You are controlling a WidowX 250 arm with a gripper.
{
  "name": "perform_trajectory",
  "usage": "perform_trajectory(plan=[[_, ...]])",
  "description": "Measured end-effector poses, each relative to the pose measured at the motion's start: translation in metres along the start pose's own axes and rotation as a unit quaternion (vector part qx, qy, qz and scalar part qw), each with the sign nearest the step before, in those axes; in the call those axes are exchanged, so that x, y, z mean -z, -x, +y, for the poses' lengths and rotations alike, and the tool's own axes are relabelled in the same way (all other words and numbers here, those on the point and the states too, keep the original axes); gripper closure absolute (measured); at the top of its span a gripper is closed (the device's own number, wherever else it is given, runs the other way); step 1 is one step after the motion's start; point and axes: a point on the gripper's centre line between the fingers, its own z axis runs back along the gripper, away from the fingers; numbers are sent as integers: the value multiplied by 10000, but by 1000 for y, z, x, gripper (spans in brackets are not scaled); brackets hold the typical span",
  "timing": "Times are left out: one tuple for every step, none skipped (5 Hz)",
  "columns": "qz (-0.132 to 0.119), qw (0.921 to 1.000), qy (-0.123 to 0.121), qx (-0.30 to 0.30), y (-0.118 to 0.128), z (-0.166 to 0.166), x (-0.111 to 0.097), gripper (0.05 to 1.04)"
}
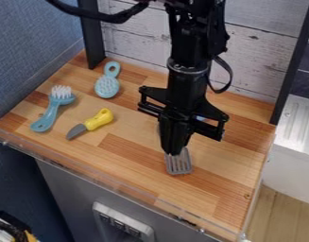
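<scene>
Here, in the camera view, my black two-finger gripper (175,151) points down over the grey slotted spatula (179,165), right of centre on the striped wooden countertop (128,153). The spatula's slotted head reaches toward the counter's front edge, and my gripper hides part of the rest. I cannot tell whether my gripper is spread, pressed together or pinching the spatula. A small blue patch (201,118) peeks out behind me; what it belongs to, I cannot tell.

Well apart from me, on the counter's left half, lies a toy knife with a yellow handle and grey blade (92,123). Farther left rests a blue brush with white bristles (50,112), and nearer the whitewashed plank wall (257,59) lies a pale blue oval hairbrush with a looped handle (107,86).
</scene>
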Motion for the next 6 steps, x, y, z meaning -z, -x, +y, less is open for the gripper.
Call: perform_trajectory(plan=[[31,9984,44,-569,-15,20,2,1017],[62,9890,121,-1471,-41,57,-1,995],[30,9677,225,-2509,-65,99,-7,835],[60,9312,333,-3628,-78,144,-6,566],[52,8886,412,-4567,-85,182,-10,257],[95,8685,429,-4938,-96,205,-7,72]])
